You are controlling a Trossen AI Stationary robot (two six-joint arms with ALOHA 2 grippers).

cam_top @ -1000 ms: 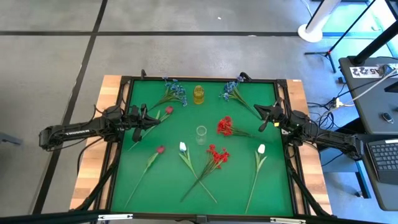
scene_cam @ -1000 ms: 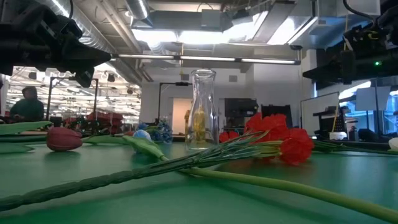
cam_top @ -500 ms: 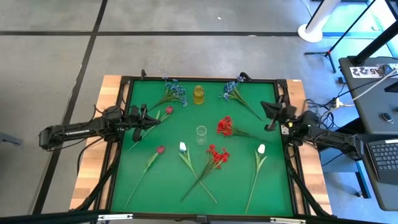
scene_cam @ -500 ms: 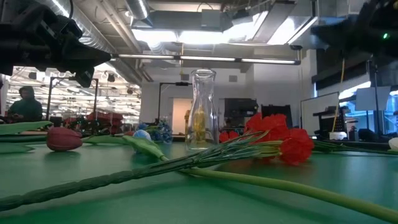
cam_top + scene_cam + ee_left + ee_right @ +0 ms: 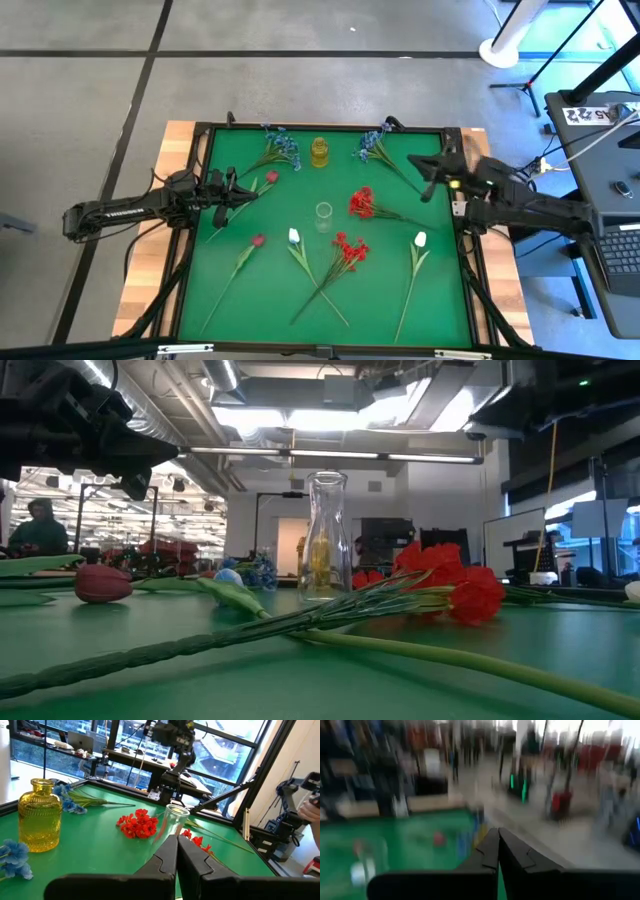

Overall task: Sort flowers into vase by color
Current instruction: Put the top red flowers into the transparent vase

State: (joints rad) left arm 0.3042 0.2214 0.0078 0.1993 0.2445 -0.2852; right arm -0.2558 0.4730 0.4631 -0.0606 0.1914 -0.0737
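Note:
Several long green-stemmed flowers lie flat on the green mat: blue sprigs (image 5: pixel 283 148) (image 5: pixel 375 143), red clustered blooms (image 5: pixel 361 203) (image 5: pixel 349 248), red rosebuds (image 5: pixel 270 178) (image 5: pixel 258 241) and white buds (image 5: pixel 294 237) (image 5: pixel 420 239). A clear glass vase (image 5: pixel 323 212) stands upright mid-mat, and a yellow vase (image 5: pixel 319 151) stands near the far edge. My left gripper (image 5: pixel 248 187) is shut and hovers above the mat beside the far-left rosebud. My right gripper (image 5: pixel 422 170) is shut and raised near the right edge, beside the right blue sprig's stem.
A black frame (image 5: pixel 200 200) borders the mat, with wooden table edges outside it. A desk with a laptop (image 5: pixel 620 245) stands right of the table. Bare mat lies along the near edge and between the vases. A person (image 5: pixel 40 525) shows far off in the room.
My right arm has risen and swung toward the table's far edge, turning as it went; its wrist view is blurred by the motion. Its fingers stay shut. No flower or vase has moved.

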